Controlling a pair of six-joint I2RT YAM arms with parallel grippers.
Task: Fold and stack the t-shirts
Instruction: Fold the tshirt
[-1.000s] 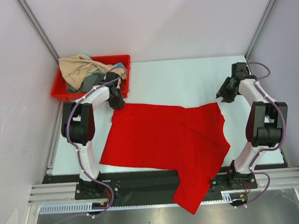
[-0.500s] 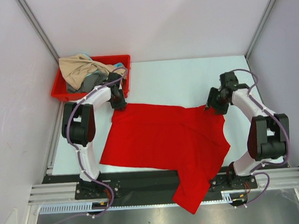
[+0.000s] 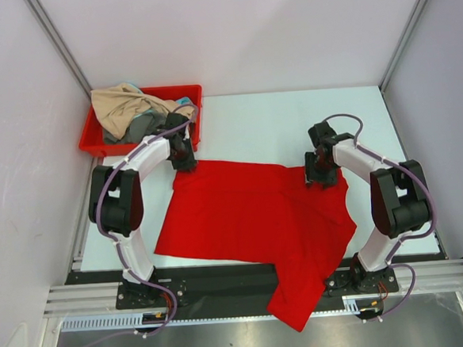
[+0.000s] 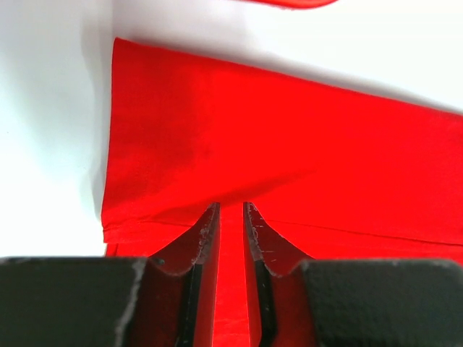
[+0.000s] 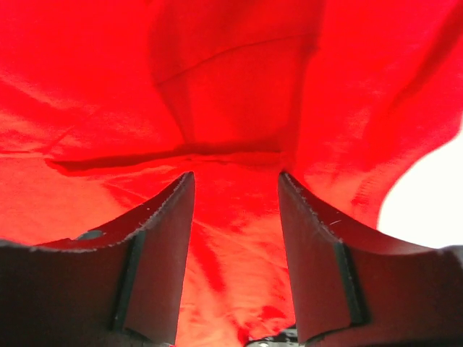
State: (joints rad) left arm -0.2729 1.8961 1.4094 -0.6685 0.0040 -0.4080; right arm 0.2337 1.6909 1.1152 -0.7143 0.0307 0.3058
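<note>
A bright red t-shirt [image 3: 250, 212] [image 4: 289, 130] [image 5: 217, 87] lies spread on the white table, one part hanging over the near edge. My left gripper [image 3: 185, 162] [image 4: 230, 210] sits at the shirt's far left corner, its jaws narrowed on a ridge of red cloth. Over the far right corner, my right gripper [image 3: 317, 175] [image 5: 235, 177] is down on the wrinkled cloth, jaws wide apart and red fabric lying between them. A beige t-shirt [image 3: 119, 106], a grey one [image 3: 137, 128] and a bit of light blue one [image 3: 185, 103] are heaped in the tray.
The red plastic tray [image 3: 90, 144] stands at the far left corner of the table, just behind my left gripper. White walls close in the table [image 3: 276, 123] on three sides. A black rail [image 3: 223, 277] runs along the near edge.
My right gripper has swung left from the table's far right side onto the shirt's far right corner. The left gripper has stayed at the far left corner.
</note>
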